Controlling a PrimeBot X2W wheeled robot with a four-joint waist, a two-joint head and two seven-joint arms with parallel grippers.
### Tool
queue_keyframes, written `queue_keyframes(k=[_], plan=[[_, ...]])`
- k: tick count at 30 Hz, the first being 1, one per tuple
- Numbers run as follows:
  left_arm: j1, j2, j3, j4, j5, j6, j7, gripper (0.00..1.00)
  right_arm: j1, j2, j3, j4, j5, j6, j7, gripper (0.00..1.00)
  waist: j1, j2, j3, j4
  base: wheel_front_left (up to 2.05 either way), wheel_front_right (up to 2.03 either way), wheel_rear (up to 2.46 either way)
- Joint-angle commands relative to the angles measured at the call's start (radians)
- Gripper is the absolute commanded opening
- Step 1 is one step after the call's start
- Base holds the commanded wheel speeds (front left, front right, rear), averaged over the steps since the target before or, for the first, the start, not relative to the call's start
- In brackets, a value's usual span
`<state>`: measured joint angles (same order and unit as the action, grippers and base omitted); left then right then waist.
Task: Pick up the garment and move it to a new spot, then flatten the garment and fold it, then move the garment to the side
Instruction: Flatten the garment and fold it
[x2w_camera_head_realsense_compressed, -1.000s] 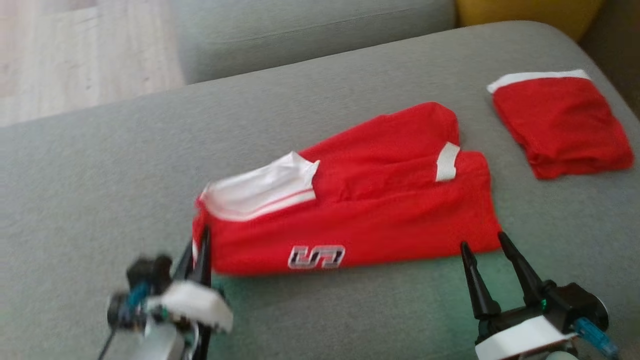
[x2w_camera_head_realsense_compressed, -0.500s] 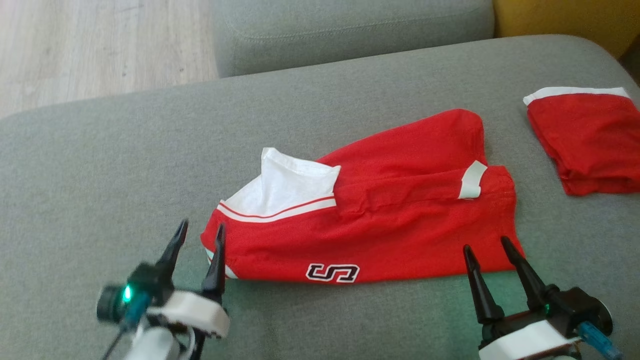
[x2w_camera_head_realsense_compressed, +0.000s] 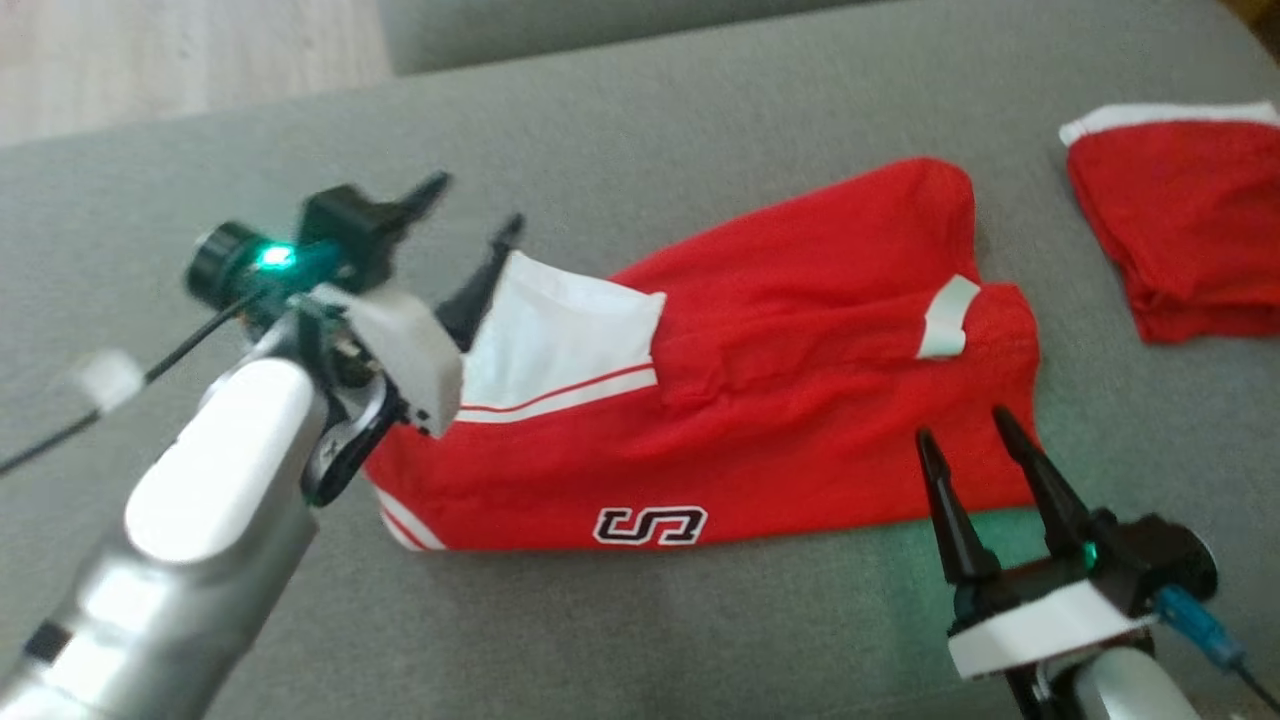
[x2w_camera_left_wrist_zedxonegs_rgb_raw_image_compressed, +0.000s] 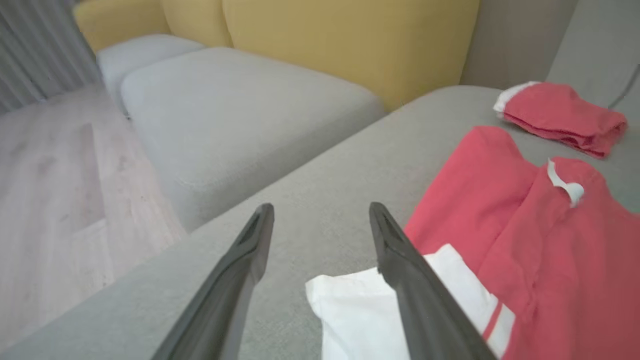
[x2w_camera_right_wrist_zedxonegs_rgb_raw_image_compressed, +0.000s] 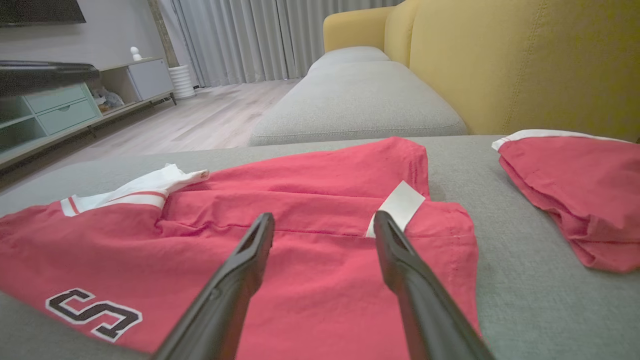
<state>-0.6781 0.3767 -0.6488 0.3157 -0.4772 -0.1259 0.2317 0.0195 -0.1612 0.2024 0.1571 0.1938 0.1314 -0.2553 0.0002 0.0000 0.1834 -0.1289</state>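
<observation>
Garment (x2w_camera_head_realsense_compressed: 760, 400) lies folded over on the grey sofa (x2w_camera_head_realsense_compressed: 700, 130) (logo facing up), left claw (x2w_camera_head_realsense_compressed: 478, 202) spread wide at its white corner, gripping nothing, right claw (x2w_camera_head_realsense_compressed: 961, 424) spread too, at its near right edge.

Lighting soft, even, daylight-like; no glare, shadows faint. Head view: left hand (x2w_camera_head_realsense_compressed: 478, 200) and its forearm (x2w_camera_head_realsense_compressed: 210, 470) smeared by blur, garment (x2w_camera_head_realsense_compressed: 780, 420) edges soft. Green tint on the sofa seat (x2w_camera_head_realsense_compressed: 880, 545) beside the right hand (x2w_camera_head_realsense_compressed: 961, 424). Wrist views: reds washed to pink, near fingers (x2w_camera_left_wrist_zedxonegs_rgb_raw_image_compressed: 235, 280) unsharp, margins bowed.
</observation>
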Motion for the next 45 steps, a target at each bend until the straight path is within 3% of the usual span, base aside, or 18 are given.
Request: queue_keyframes(k=[1, 8, 16, 23, 33, 45], plan=[[-0.053, 0.044, 0.019, -0.018, -0.014, -0.004, 0.008, 1.00, -0.025, -0.017, 0.023, -0.032, 0.006, -0.001, -0.006, 1.00, -0.0002, 0.0000, 0.036, -0.027, 0.00, 0.00, 0.00], [-0.194, 0.113, -0.155, 0.146, -0.101, -0.005, 0.055, 1.00, -0.069, -0.015, 0.031, -0.031, 0.013, -0.001, -0.006, 1.00, -0.0002, 0.0000, 0.107, -0.078, 0.00, 0.00, 0.00], [-0.257, 0.129, -0.263, 0.265, -0.178, -0.005, 0.000, 1.00, -0.086, -0.015, 0.029, -0.029, 0.018, -0.001, -0.006, 1.00, -0.0002, 0.0000, 0.135, -0.109, 0.00, 0.00, 0.00], [-0.300, 0.119, -0.299, 0.370, -0.204, -0.005, -0.038, 1.00, -0.095, -0.014, 0.028, -0.033, 0.016, -0.001, -0.006, 1.00, -0.0002, 0.0000, 0.143, -0.120, 0.00, 0.00, 0.00], [-0.338, 0.119, -0.338, 0.377, -0.277, -0.005, -0.041, 1.00, -0.090, -0.009, 0.020, -0.034, 0.011, -0.001, -0.006, 1.00, -0.0002, 0.0000, 0.148, -0.115, 0.00, 0.00, 0.00], [-0.327, 0.169, -0.398, 0.304, -0.387, -0.005, 0.052, 1.00, -0.099, -0.006, 0.018, -0.038, 0.009, -0.001, -0.006, 1.00, -0.0002, 0.0000, 0.167, -0.107, 0.00, 0.00, 0.00]])
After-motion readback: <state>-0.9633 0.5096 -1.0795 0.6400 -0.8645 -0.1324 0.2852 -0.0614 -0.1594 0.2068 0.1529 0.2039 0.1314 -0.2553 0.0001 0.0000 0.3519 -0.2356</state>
